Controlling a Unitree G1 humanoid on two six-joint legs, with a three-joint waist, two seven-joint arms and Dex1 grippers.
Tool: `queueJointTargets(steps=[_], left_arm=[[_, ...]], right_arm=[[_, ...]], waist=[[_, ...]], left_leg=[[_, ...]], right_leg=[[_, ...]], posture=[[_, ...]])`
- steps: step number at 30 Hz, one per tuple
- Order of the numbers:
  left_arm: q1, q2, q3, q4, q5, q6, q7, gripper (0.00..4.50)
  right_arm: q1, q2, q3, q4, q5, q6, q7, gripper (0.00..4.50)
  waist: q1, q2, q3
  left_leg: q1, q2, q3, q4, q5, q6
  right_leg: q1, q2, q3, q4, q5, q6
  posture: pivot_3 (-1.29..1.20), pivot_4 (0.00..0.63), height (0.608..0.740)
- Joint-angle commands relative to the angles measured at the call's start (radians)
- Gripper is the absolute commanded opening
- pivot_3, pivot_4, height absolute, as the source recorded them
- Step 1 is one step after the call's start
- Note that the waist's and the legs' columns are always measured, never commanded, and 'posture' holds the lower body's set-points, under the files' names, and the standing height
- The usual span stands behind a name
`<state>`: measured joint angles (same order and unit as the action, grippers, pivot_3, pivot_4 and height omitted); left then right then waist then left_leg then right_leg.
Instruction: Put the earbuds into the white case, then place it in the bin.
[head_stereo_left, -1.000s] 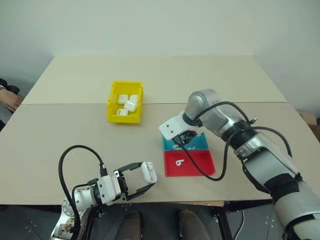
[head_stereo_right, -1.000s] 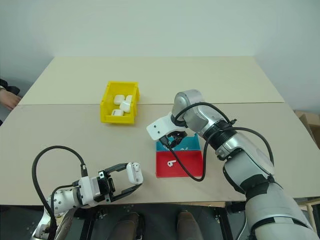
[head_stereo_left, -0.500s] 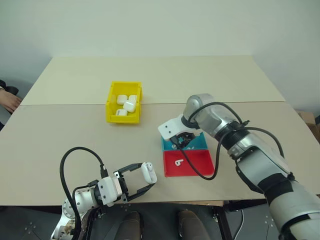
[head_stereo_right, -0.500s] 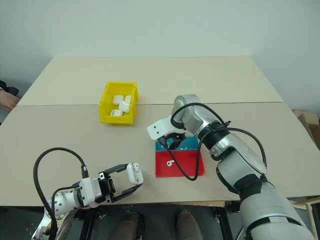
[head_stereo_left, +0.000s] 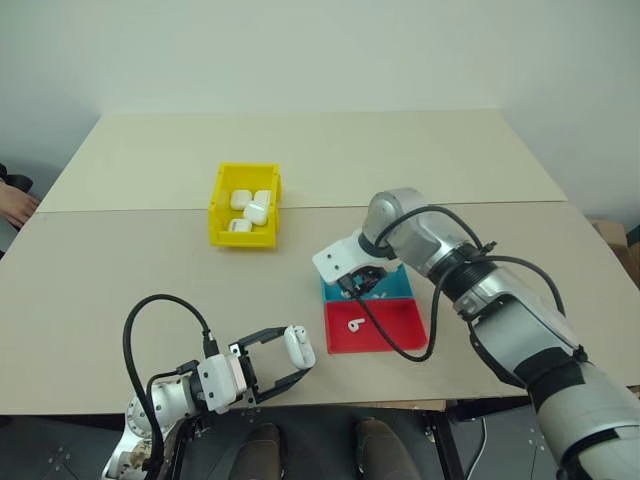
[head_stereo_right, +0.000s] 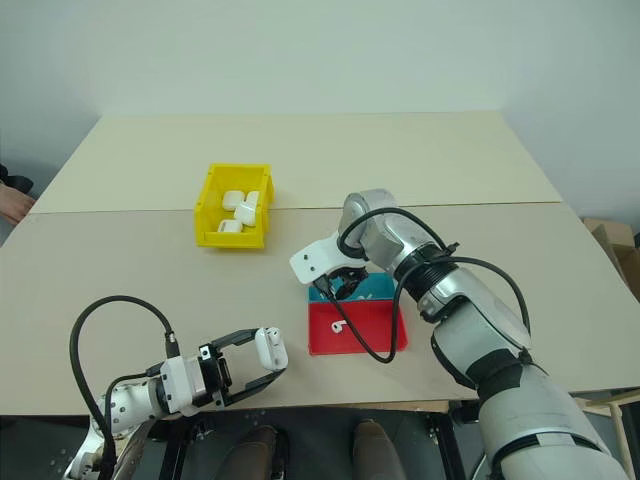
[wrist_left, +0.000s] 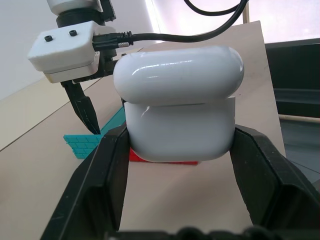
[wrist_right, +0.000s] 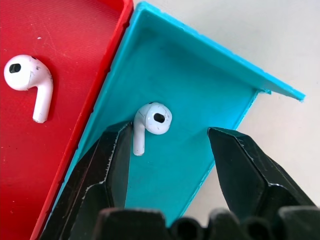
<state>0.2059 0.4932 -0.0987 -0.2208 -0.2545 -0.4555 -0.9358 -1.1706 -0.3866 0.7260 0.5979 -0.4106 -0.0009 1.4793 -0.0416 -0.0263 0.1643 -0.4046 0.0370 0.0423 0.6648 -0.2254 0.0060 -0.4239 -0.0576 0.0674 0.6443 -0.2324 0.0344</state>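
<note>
My left gripper (head_stereo_left: 297, 356) is shut on the white case (head_stereo_left: 297, 345), holding it above the table's near edge; the wrist view shows the black fingers (wrist_left: 110, 165) clamping the case (wrist_left: 177, 110) by its lower half. My right gripper (head_stereo_left: 361, 284) points down into the blue tray (head_stereo_left: 402, 288) and is open. Its fingers (wrist_right: 235, 165) straddle one of the earbuds (wrist_right: 150, 120), which lies beside one finger. Another earbud (wrist_right: 30, 82) lies in the red tray (head_stereo_left: 395, 325). The yellow bin (head_stereo_left: 222, 215) stands on the table's far left.
Several white cases (head_stereo_left: 250, 208) lie in the bin. The red and blue trays sit side by side right of centre. A person's hand (head_stereo_left: 12, 205) rests at the table's far left edge. Bare tabletop lies between the bin and my left gripper.
My right forearm has drawn in slightly, while its gripper stays over the blue tray. The left gripper and the case have not moved.
</note>
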Motion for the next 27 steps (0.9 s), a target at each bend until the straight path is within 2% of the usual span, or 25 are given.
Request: queueJointTargets(steps=[1, 19, 23, 27], left_arm=[[-0.006, 0.007, -0.002, -0.021, -0.001, -0.03, 0.007, 2.74], [-0.01, 0.012, -0.004, -0.01, 0.007, -0.039, 0.016, 2.74], [-0.01, 0.014, -0.004, -0.009, 0.007, -0.039, 0.017, 2.74], [-0.013, 0.018, -0.002, -0.005, 0.005, -0.042, 0.014, 2.74]], right_arm=[[-0.003, -0.011, -0.024, -0.028, 0.006, -0.062, 0.0, 2.92], [0.003, -0.015, -0.024, -0.007, -0.01, -0.164, -0.041, 2.92], [0.008, -0.019, -0.023, -0.024, -0.003, -0.173, -0.031, 2.07], [0.011, -0.021, -0.019, -0.03, -0.015, -0.178, -0.04, 2.07]], waist=[[0.0, 0.0, 0.0], [-0.001, 0.0, 0.0], [-0.001, 0.0, 0.0], [-0.001, 0.0, 0.0]], left_leg=[[0.0, 0.0, 0.0, 0.0, 0.0, 0.0], [0.0, 0.0, 0.0, 0.0, 0.0, 0.0], [0.0, 0.0, 0.0, 0.0, 0.0, 0.0], [0.0, 0.0, 0.0, 0.0, 0.0, 0.0]], right_leg=[[0.0, 0.0, 0.0, 0.0, 0.0, 0.0], [0.0, 0.0, 0.0, 0.0, 0.0, 0.0], [0.0, 0.0, 0.0, 0.0, 0.0, 0.0], [0.0, 0.0, 0.0, 0.0, 0.0, 0.0]], posture=[[0.0, 0.15, 0.74], [0.0, 0.15, 0.74], [0.0, 0.15, 0.74], [0.0, 0.15, 0.74]])
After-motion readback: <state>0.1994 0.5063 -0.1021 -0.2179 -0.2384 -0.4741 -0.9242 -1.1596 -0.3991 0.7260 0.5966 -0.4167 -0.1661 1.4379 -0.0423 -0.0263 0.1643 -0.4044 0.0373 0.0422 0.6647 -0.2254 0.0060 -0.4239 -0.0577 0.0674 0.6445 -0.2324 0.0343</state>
